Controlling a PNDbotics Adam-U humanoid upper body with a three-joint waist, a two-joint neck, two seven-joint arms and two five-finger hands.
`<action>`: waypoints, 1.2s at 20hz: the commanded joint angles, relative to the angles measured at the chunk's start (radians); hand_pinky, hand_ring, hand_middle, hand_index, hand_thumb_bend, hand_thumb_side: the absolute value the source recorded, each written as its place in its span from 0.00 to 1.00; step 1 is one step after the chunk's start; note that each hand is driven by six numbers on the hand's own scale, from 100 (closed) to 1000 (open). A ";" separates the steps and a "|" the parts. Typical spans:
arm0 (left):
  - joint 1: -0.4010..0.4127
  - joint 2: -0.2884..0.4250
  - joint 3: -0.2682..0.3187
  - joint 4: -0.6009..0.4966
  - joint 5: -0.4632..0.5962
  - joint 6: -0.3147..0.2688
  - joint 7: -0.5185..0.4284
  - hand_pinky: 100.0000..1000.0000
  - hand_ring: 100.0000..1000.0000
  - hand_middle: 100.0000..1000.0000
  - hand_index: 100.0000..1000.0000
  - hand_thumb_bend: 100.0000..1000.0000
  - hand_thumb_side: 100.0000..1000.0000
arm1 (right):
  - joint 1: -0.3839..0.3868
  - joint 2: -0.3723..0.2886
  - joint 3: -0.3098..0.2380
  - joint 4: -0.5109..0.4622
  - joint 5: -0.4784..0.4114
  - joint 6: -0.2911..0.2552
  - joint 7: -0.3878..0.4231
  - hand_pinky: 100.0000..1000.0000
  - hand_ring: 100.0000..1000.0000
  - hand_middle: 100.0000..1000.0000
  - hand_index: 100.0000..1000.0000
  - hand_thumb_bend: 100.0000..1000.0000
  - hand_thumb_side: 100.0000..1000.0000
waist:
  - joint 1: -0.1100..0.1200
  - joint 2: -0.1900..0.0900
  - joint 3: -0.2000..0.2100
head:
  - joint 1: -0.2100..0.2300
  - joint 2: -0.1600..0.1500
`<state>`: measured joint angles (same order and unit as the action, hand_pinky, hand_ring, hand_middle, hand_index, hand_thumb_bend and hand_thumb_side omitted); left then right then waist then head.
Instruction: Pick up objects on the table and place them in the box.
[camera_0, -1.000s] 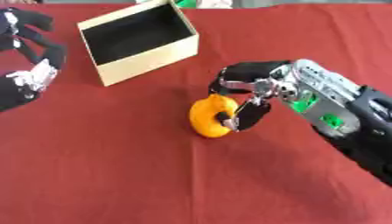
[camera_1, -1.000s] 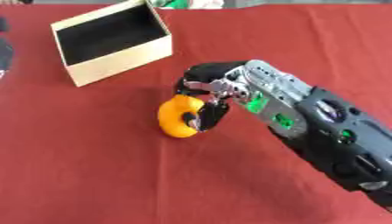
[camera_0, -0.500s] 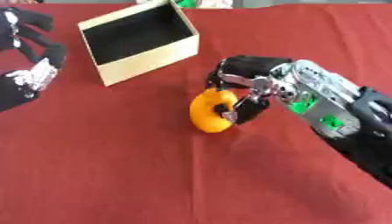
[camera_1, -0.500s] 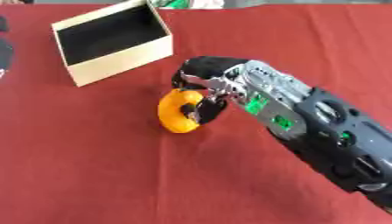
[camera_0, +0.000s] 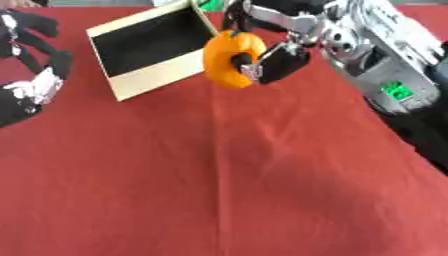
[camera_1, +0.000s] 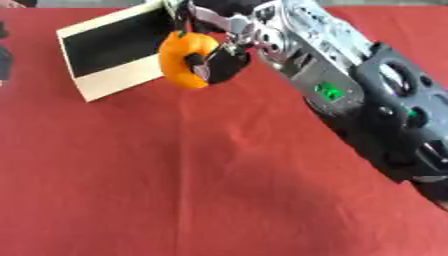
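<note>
My right hand (camera_0: 278, 36) is shut on a round orange object (camera_0: 229, 59), thumb pressed on its front, fingers curled over its top. It hangs above the red table, just right of the box's near right corner. The box (camera_0: 144, 74) is cream-walled with a dark inside and stands open at the upper left. My left hand (camera_0: 31, 75) rests open at the left edge, fingers pointing right, apart from the box.
A red cloth (camera_0: 219, 190) covers the table. Something green (camera_0: 210, 4) shows behind the box at the top edge. My right forearm (camera_1: 367, 100) slants across the upper right.
The right hand has lifted the orange object off the cloth and carried it up toward the box's right corner. The view itself has not shifted or drawn closer.
</note>
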<state>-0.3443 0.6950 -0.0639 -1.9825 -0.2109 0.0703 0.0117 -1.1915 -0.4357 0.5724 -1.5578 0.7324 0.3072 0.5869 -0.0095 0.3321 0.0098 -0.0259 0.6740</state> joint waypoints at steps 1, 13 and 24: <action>-0.017 0.009 0.012 -0.017 0.000 -0.003 0.001 0.40 0.58 0.63 0.76 0.24 0.58 | -0.065 0.067 -0.049 0.117 0.068 -0.035 -0.054 0.83 0.68 0.42 0.71 0.00 0.00 | 0.004 -0.020 0.006 | -0.026 -0.022; -0.041 -0.013 0.005 -0.017 0.012 -0.007 -0.008 0.40 0.58 0.62 0.76 0.24 0.58 | -0.169 0.347 -0.245 0.620 0.362 -0.145 -0.322 0.84 0.70 0.43 0.72 0.00 0.00 | 0.004 -0.009 0.040 | -0.093 -0.044; -0.048 -0.029 0.001 -0.017 0.022 -0.009 -0.014 0.40 0.57 0.62 0.76 0.24 0.58 | -0.183 0.481 -0.381 0.808 0.572 -0.092 -0.509 0.85 0.73 0.47 0.74 0.00 0.00 | 0.006 -0.007 0.062 | -0.117 -0.052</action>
<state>-0.3796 0.6513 -0.0698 -1.9826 -0.1927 0.0629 0.0002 -1.3425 0.0380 0.2092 -0.7503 1.2805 0.2079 0.0998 -0.0089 0.3448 0.0697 -0.1371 0.6314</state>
